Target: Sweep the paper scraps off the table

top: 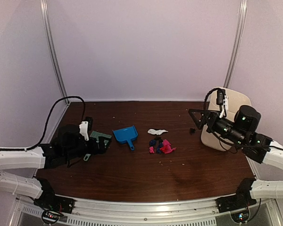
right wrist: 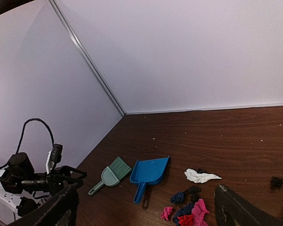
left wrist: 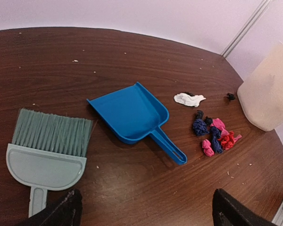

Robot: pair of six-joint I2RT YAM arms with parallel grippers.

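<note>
The table [top: 132, 181] is dark reddish-brown wood grain, speckled with pale crumbs; a silver rail [top: 155, 206] runs along its near edge; plain pale lilac walls [top: 141, 47] close it in on 3 sides, with 2 metal posts [top: 54, 56] at the far corners.

The scraps [top: 160, 146] lie about mid-table, just right of the dustpan [top: 126, 135] and well left of the beige tub [top: 238, 100]; pink, blue and red bits form 1 loose clump, a little wider across than deep; 1 white scrap [top: 157, 131] lies just beyond it, its long axis running left to right; 1 black bit [top: 192, 130] sits apart, near the tub.

The dustpan's handle points to the near edge and slightly right, its mouth to the far left; the brush [top: 100, 137] lies just left of it, bristles to the far side, handle toward the left arm.

The left gripper [left wrist: 146, 214] hangs over the table by the brush handle, fingers spread wide, grasping nothing; the right gripper [right wrist: 144, 209] is raised near the tub, likewise released and empty.
</note>
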